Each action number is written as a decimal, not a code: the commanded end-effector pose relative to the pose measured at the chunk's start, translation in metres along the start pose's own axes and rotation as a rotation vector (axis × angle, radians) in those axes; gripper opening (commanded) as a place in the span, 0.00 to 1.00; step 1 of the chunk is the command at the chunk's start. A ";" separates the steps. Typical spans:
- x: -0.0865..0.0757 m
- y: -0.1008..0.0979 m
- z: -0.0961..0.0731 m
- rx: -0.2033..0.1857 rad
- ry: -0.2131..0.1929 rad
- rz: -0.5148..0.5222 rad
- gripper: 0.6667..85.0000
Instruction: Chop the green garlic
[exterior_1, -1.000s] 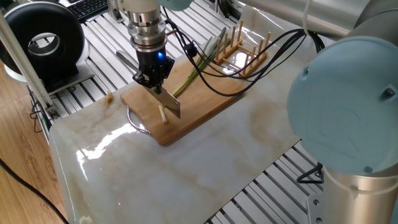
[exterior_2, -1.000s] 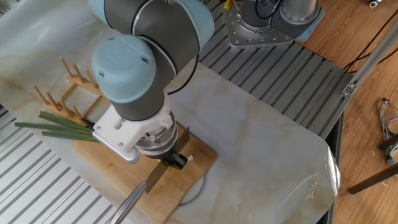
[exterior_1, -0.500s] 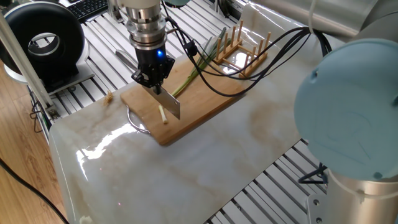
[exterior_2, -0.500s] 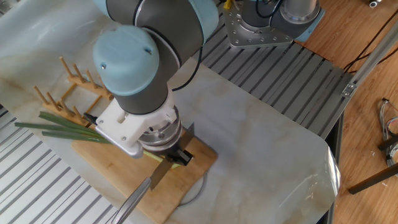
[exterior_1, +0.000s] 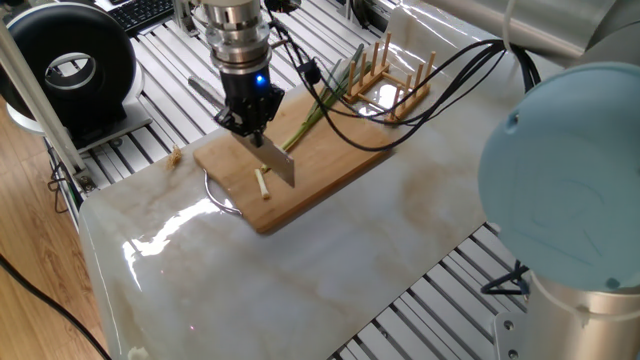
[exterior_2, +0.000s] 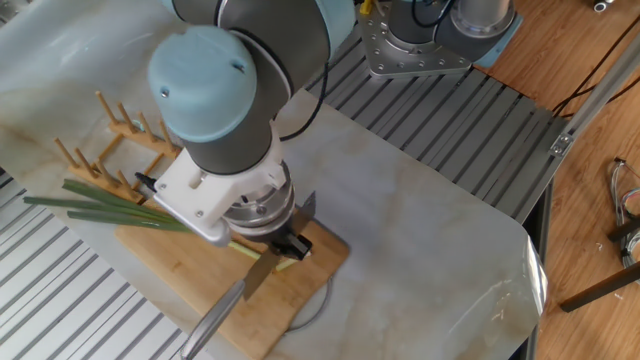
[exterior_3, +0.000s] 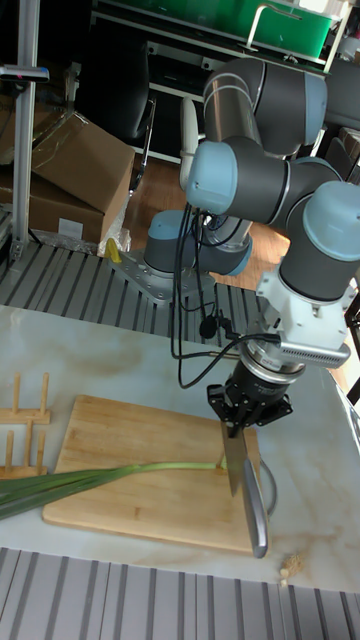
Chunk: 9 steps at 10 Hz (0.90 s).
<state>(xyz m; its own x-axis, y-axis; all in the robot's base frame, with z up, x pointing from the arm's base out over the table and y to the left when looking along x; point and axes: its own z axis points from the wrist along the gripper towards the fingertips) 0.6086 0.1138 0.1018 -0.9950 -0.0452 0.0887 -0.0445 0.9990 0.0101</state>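
The green garlic (exterior_1: 306, 124) lies along a wooden cutting board (exterior_1: 330, 165), dark leaves toward the peg rack and pale end under the knife. One short cut piece (exterior_1: 262, 184) rests near the board's front corner, just apart from the blade. My gripper (exterior_1: 252, 131) is shut on a knife (exterior_1: 277, 162), blade pointing down at the board, its metal handle sticking out behind. In the tall fixed view the blade (exterior_3: 232, 463) meets the stalk's pale tip, and the green garlic (exterior_3: 95, 479) runs left. In the other fixed view my arm hides most of the stalk; only the leaves (exterior_2: 100, 205) and a bit of pale stalk show.
A wooden peg rack (exterior_1: 395, 82) stands beyond the board's far end, next to the leaves. Black cables (exterior_1: 400, 110) hang over the board. A black round device (exterior_1: 75, 65) sits off the table's left. A small crumb (exterior_1: 176, 154) lies on the marble beside the board.
The gripper and knife have shifted a little along the stalk toward the leaves. The short cut piece now lies free of the blade.
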 end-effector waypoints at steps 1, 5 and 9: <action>-0.007 -0.024 -0.002 0.017 -0.012 -0.014 0.01; -0.017 -0.040 0.010 0.036 -0.036 0.008 0.01; -0.020 -0.054 0.017 0.036 -0.058 0.019 0.01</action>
<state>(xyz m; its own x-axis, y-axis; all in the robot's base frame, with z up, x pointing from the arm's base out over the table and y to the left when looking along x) 0.6267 0.0680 0.0869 -0.9984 -0.0342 0.0441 -0.0358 0.9987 -0.0363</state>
